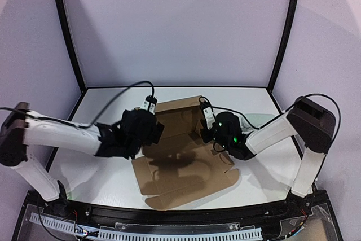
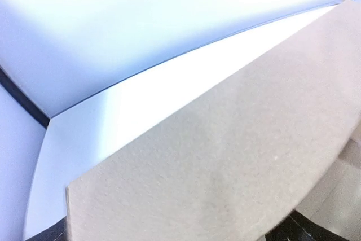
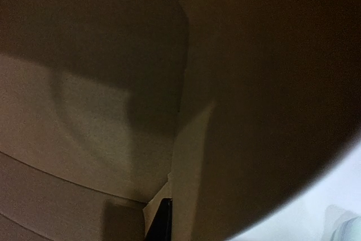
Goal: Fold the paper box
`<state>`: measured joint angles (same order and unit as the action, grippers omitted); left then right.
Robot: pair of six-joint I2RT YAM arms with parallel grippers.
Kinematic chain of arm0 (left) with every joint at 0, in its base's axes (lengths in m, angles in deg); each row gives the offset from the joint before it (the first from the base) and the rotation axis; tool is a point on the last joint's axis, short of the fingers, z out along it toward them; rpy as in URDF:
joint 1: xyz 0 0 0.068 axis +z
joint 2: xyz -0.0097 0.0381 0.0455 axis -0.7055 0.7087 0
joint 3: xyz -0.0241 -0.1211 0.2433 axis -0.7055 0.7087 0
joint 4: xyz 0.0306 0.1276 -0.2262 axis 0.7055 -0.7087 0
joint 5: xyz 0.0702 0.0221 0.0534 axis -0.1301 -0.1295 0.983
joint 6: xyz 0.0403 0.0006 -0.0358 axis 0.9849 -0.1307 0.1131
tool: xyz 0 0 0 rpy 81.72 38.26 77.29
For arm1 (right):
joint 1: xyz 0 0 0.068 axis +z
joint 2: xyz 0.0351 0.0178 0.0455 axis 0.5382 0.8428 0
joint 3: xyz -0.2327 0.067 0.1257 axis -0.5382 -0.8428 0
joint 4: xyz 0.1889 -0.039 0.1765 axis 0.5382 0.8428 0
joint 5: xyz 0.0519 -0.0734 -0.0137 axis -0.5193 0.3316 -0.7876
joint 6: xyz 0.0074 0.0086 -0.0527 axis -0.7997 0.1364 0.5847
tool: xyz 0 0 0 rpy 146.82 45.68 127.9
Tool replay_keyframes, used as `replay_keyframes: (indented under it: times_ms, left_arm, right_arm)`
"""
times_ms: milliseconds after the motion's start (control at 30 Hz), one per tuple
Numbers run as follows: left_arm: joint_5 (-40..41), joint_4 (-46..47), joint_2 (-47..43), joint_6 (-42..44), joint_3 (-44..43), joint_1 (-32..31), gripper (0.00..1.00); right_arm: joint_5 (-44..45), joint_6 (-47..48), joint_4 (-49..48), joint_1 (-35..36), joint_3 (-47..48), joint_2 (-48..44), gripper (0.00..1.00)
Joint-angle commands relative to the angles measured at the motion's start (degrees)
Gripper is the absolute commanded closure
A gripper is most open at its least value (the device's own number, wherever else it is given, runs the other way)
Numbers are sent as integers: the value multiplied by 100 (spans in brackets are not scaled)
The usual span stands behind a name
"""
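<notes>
The paper box (image 1: 186,167) lay near the middle of the white table (image 1: 96,182), a brown cardboard die-cut mailer, partly formed. Its rear panel stood raised toward the backdrop (image 1: 180,26), while the near panel and its tabs lay flat toward my bases. A shadow fell across the box floor.

My left gripper (image 1: 151,131) was at the box's left edge, touching or just beside the cardboard there (the overhead view did not separate the two). Its wrist camera showed a broad slanted cardboard panel (image 2: 225,156) close to the lens, with table and backdrop beyond. Dark fingertips appeared at the bottom left and bottom right of that view, so those jaws were spread.

My right gripper (image 1: 207,131) was at the right rear corner of the box, against the raised side wall. Its jaws were pressed together. The wrist view was dark and filled with cardboard folds (image 3: 84,111), with one dark finger (image 3: 164,221) visible low in the frame. Whether cardboard sat between the jaws I could not tell.

A green indicator light (image 1: 234,138) glowed on the right arm. A pale object (image 3: 343,224) showed at the lower right of the right wrist view, too blurred to identify.
</notes>
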<state>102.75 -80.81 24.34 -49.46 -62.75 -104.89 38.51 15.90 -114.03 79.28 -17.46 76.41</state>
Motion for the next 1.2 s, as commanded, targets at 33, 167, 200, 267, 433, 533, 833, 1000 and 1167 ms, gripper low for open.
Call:
replay_keyframes:
  times_ms: [33, 167, 200, 267, 433, 533, 833, 1000, 1167]
  left_arm:
    - [-2156, -2554, -1181, 241, -1065, -115, 1]
    - [-3478, -3257, -1618, 546, -1758, -112, 1]
    - [-3626, -3332, -1660, 773, -1840, -110, 1]
    - [-4037, -3684, -1757, 1008, -2166, -113, 1]
    - [-4386, -4344, -1879, 1144, -2722, -116, 1]
    - [-4293, -4462, -1975, 1074, -2551, -110, 1]
    - [-3469, -4254, -2221, -196, -1407, -118, 1]
    - [-3252, -4267, -2530, -768, -854, -118, 1]
    - [-3139, -4179, -2620, -1182, -624, -115, 1]
  right_arm:
    - [-369, 1007, 1658, 91, 573, -694, 100]
    - [-573, 1293, 2498, 84, 978, -1107, 100]
    - [-628, 1385, 2773, 83, 1109, -1162, 100]
    - [-819, 1733, 3632, 61, 1445, -1254, 100]
    - [-1132, 2422, 5331, -122, 2234, -1414, 100]
    - [-1412, 2409, 5579, -270, 2326, -1667, 100]
    - [-1446, 2081, 5886, -374, 2368, -2063, 100]
    - [-920, 2197, 6050, -400, 2427, -2010, 100]
    - [-1292, 1961, 6053, -400, 2445, -2060, 100]
